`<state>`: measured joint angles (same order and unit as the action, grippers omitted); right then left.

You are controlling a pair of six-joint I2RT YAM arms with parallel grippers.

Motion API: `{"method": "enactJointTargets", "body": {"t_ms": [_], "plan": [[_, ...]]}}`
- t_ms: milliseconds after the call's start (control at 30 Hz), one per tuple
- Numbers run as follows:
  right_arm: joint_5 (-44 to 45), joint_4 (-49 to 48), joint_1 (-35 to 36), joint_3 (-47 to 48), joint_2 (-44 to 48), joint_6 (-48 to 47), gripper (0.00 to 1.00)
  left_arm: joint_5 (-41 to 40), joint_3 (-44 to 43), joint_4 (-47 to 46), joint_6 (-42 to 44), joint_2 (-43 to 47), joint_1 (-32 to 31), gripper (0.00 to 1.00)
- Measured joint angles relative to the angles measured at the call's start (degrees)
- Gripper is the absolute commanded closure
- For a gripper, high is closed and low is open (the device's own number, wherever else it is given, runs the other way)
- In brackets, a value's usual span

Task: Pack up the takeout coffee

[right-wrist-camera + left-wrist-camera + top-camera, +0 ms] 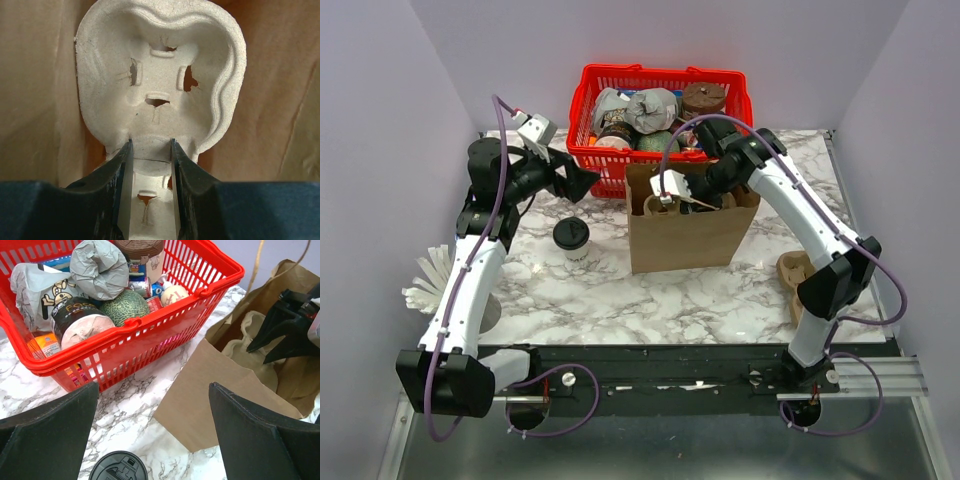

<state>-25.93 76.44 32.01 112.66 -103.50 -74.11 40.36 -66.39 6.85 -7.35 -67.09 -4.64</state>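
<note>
The takeout coffee, a white paper cup with a black lid, stands upright on the marble table left of the brown paper bag. Its lid shows at the bottom of the left wrist view. My left gripper is open and empty, above the table between the cup and the red basket; its jaws stand wide apart. My right gripper reaches into the open bag and is shut on the narrow middle of a pulp cup carrier, which also shows in the left wrist view.
The red basket at the back holds several groceries, including a brown-lidded tub. A second pulp carrier lies on the table at the right, by the right arm. White paper items lie at the table's left edge.
</note>
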Motion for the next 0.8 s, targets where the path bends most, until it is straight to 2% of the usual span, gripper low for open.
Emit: {"method": "enactJointTargets", "body": {"t_ms": [200, 300, 567, 800], "plan": [[0.63, 0.02, 0.31, 0.46, -2.25, -0.04, 0.46, 0.37, 0.59, -0.31, -0.44, 0.11, 1.29, 0.02], [1.07, -0.04, 0.31, 1.62, -4.0, 0.44, 0.41, 0.46, 0.63, -0.33, -0.46, 0.35, 1.81, 0.02], [2.34, 0.04, 0.31, 4.04, -3.96, 0.63, 0.36, 1.05, 0.74, -0.87, -1.27, 0.87, 3.04, 0.02], [1.25, -0.07, 0.28, 12.13, -0.98, 3.63, 0.34, 2.91, 0.94, -4.11, -4.74, -0.22, 3.52, 0.02]]}}
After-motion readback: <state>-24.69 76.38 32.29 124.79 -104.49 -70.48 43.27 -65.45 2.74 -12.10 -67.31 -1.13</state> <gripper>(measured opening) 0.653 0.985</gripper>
